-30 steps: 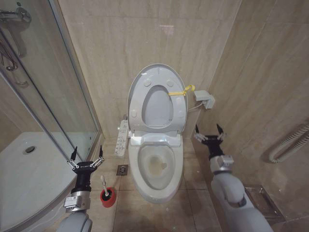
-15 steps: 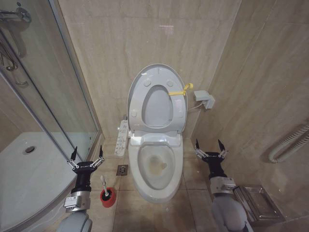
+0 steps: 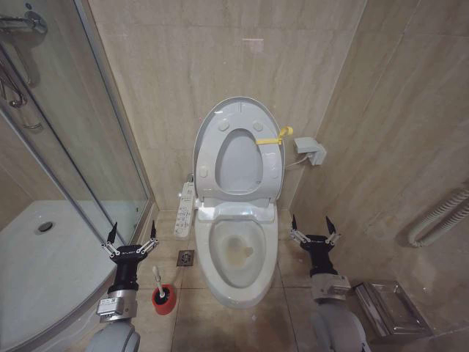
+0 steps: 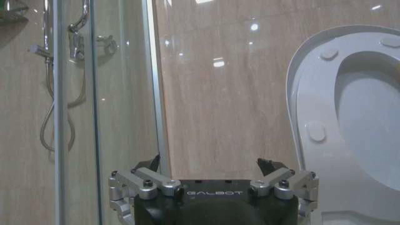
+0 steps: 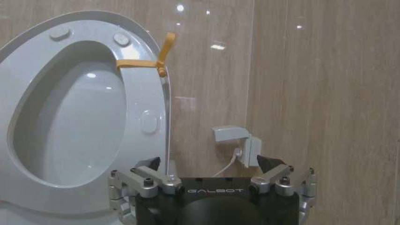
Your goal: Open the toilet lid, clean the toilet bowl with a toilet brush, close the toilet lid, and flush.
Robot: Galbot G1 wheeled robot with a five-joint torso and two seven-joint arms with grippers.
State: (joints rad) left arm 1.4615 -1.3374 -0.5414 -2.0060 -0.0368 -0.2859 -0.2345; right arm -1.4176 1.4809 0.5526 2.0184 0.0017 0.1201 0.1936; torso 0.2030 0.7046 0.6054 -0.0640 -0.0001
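The toilet lid (image 3: 238, 111) stands upright against the wall, with the ring seat and its yellow strap (image 3: 272, 138) raised in front of it. Below lies the toilet bowl (image 3: 236, 253), white with a yellowish stain inside. The toilet brush (image 3: 157, 279) stands in its red cup on the floor, left of the bowl. My left gripper (image 3: 131, 235) hangs open just left of and above the brush. My right gripper (image 3: 313, 229) is open beside the bowl's right rim, holding nothing. The lid (image 4: 325, 117) and the lid with strap (image 5: 81, 122) also appear in the wrist views.
A glass shower enclosure (image 3: 66, 176) closes off the left. A white control panel (image 3: 185, 209) leans by the bowl, with a floor drain (image 3: 185, 257) near it. A wall socket box (image 3: 311, 150) sits right of the lid. A metal holder (image 3: 388, 304) and a hose (image 3: 440, 216) are on the right wall.
My right gripper has drawn back and down, from near the wall toward the bowl's right side. The left arm has not moved.
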